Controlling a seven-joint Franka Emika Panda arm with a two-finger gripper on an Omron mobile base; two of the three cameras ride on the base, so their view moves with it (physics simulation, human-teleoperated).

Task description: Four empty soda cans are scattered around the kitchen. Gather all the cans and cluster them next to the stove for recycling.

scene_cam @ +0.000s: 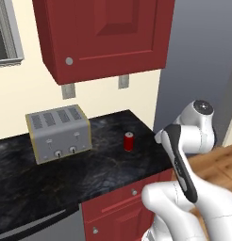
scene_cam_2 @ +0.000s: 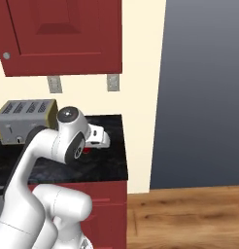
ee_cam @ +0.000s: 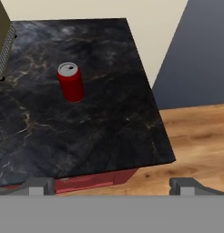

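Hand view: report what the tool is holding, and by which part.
Nothing is held. The tool is open, fingertips spread wide with nothing between them. The red can stands upright and untouched on the counter, well ahead of it.

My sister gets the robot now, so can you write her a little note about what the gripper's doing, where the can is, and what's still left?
Gripper: open, holding nothing, above the counter's front edge.
One red soda can stands upright on the black countertop, near its right end, right of the toaster, apart from it.
Done: nothing visible; this can isn't picked up.
Left: grasp this can, carry it to the stove, then find the other three.
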